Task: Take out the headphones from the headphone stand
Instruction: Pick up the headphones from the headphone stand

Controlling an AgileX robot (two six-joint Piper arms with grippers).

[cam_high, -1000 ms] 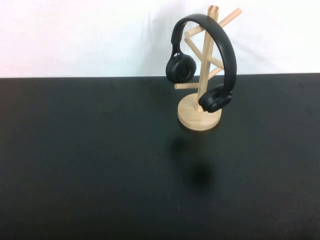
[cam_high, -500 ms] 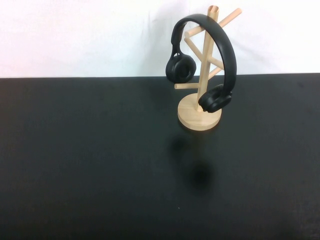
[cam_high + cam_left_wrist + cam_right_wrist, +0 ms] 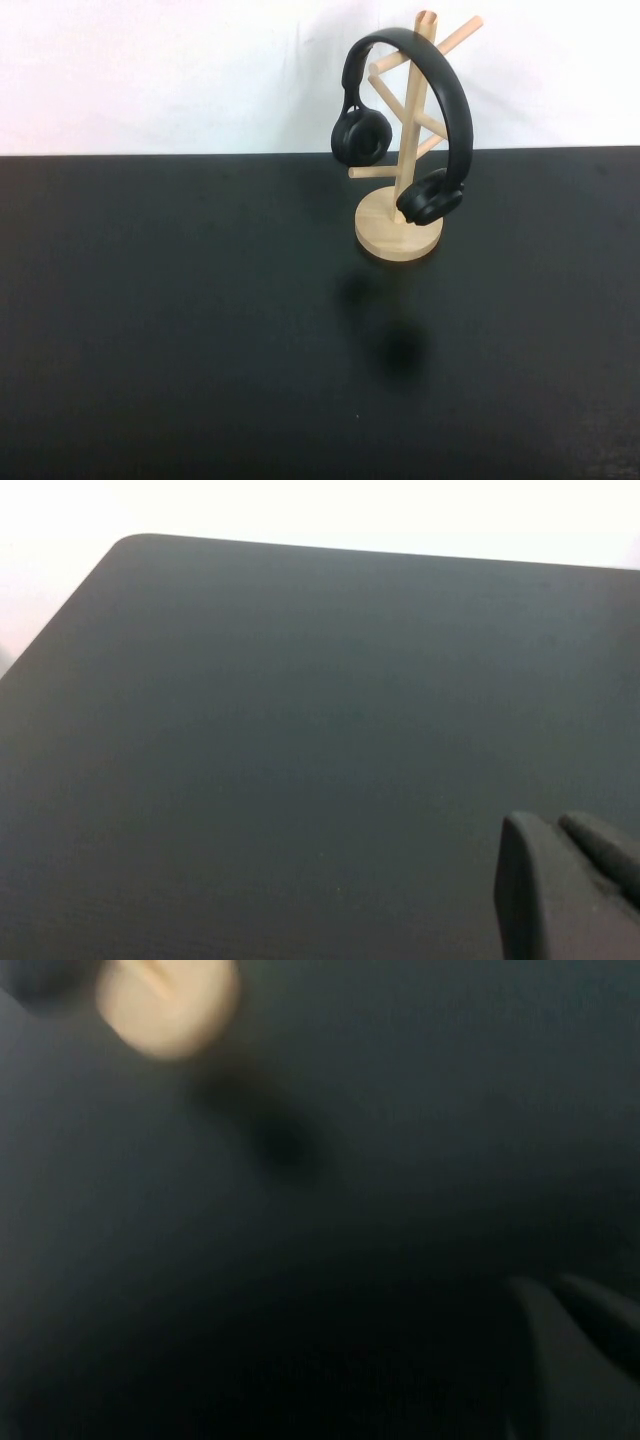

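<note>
The black headphones [image 3: 455, 95] hang on the light wooden headphone stand [image 3: 412, 105], at the back of the black table [image 3: 200, 330] right of centre. The headband loops over the upper pegs. One ear cup [image 3: 361, 136] hangs left of the pole and the other [image 3: 432, 199] hangs just above the round base [image 3: 385, 238]. Neither gripper shows in the high view. My left gripper [image 3: 558, 820] is shut and empty over bare table. My right gripper [image 3: 555, 1282] is shut and empty, with the stand's base [image 3: 165, 1000] blurred and well away from it.
A white wall [image 3: 150, 70] runs behind the table's far edge. The left wrist view shows a rounded table corner [image 3: 135, 542]. Dark tabletop spreads in front of and left of the stand.
</note>
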